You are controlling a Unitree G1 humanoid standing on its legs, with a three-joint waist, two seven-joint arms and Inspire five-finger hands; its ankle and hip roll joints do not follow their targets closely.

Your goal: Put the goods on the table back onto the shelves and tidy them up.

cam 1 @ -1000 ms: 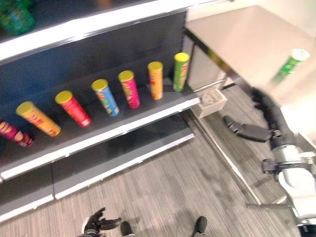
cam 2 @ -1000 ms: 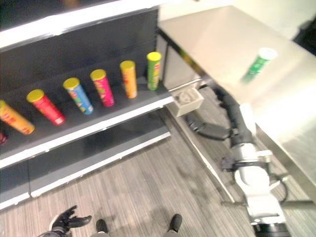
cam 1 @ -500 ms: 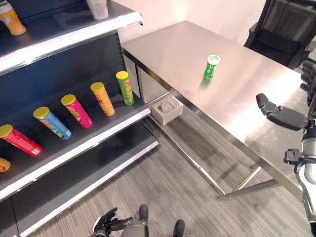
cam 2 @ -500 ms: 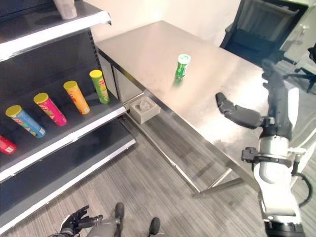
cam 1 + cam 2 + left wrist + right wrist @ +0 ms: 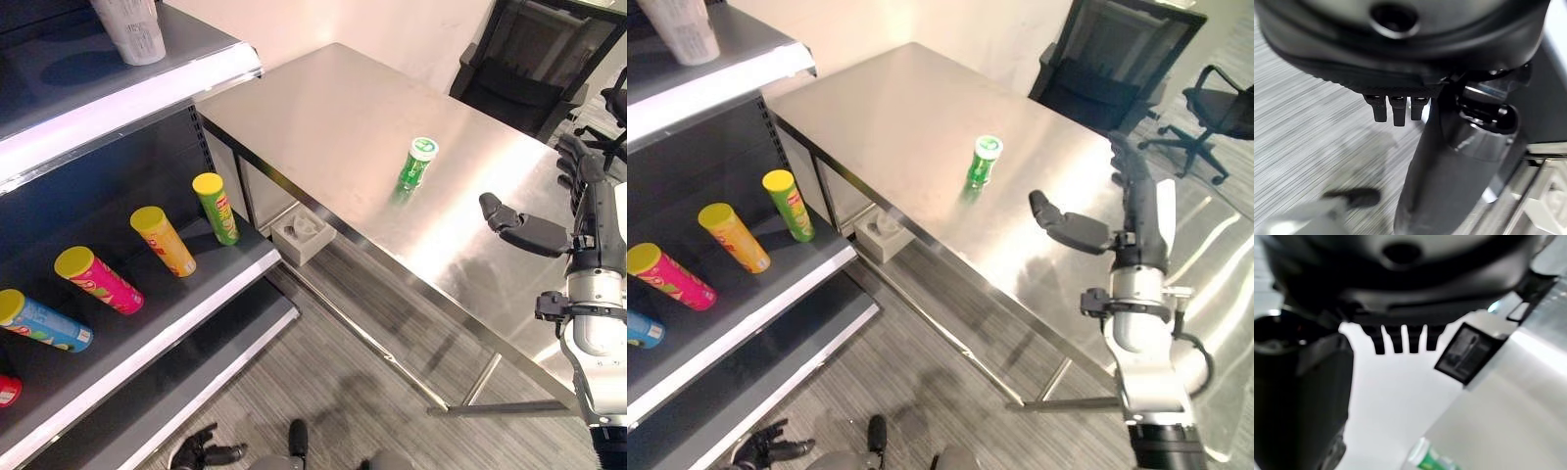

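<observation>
Counts:
One green can (image 5: 416,163) upright on steel table (image 5: 323,108).
Shelf (image 5: 167,294) row: four full tubes — green tube (image 5: 216,208), orange tube (image 5: 163,240), pink tube (image 5: 89,280), blue tube (image 5: 39,320); fifth, red tube (image 5: 5,390), cut by frame edge.
One white cup (image 5: 130,29) on upper shelf.
One small white box (image 5: 302,231) under table.
Two office chairs, black chair (image 5: 1107,69) and second chair (image 5: 1213,113).

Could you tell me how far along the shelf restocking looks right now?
Done: tall yellow-lidded tubes already stand in a row on the dark shelf, the green tube nearest the table. In hand: nothing; the right hand hovers open over the steel table, the left hand hangs low. Left: the small green white-capped bottle is untouched on the table.
</observation>
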